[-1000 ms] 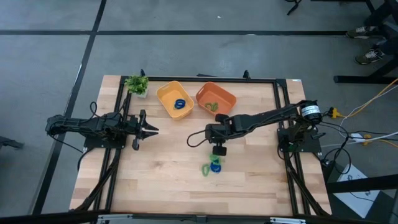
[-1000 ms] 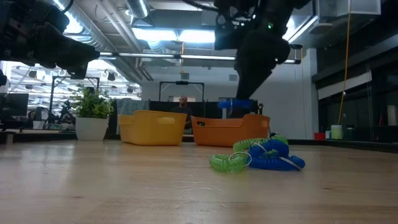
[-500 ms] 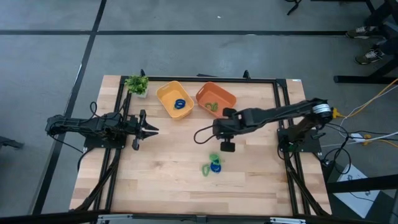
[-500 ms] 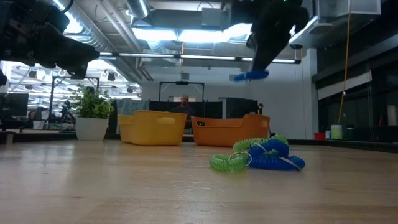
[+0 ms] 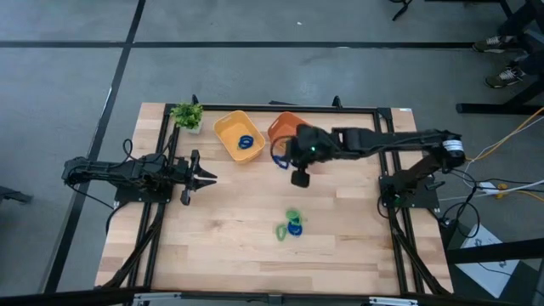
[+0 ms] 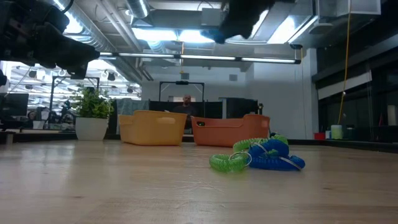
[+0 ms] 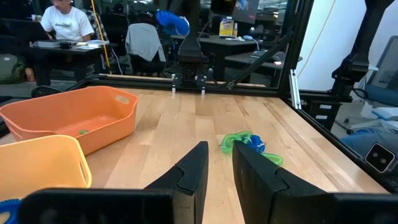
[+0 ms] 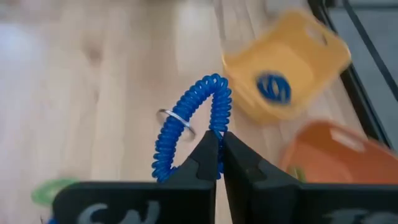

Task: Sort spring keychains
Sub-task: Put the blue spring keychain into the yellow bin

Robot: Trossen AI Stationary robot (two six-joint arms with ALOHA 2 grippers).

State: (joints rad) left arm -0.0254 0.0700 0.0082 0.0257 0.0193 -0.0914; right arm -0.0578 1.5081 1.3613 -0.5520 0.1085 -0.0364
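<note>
Pinching one blue spring keychain [image 8: 189, 121] tight between the two fingers of the right gripper [image 8: 217, 142]. Hanging up in the air, just beside the yellow tray [image 5: 228, 129], on the side where the orange tray [image 7: 106, 124] sits. Gripped by the coil so the loop and its little metal ring dangle free and cannot slip out.

Already one blue keychain [image 5: 246, 142] lying inside the yellow tray. Looks like blue goes there, so probably heading to that same tray. Needs to get right over the tray before letting go, or else a drop onto the table [image 5: 221, 246]. A tiny green bit [image 7: 81, 131] inside the orange tray, likely a green keychain, so green seems to go there.

More left to sort: a small pile [image 6: 258, 155] of green and blue keychains, well apart from the yellow tray, out on the bare wood. Tangled close together, so maybe tricky to pick just one.

Left gripper [image 5: 206, 178] waiting near the yellow tray's other side, fingers spread apart, holding nothing. Out of the way, so no bumping. Little plant sprig [image 5: 187, 115] near the yellow tray too, not part of the job.
</note>
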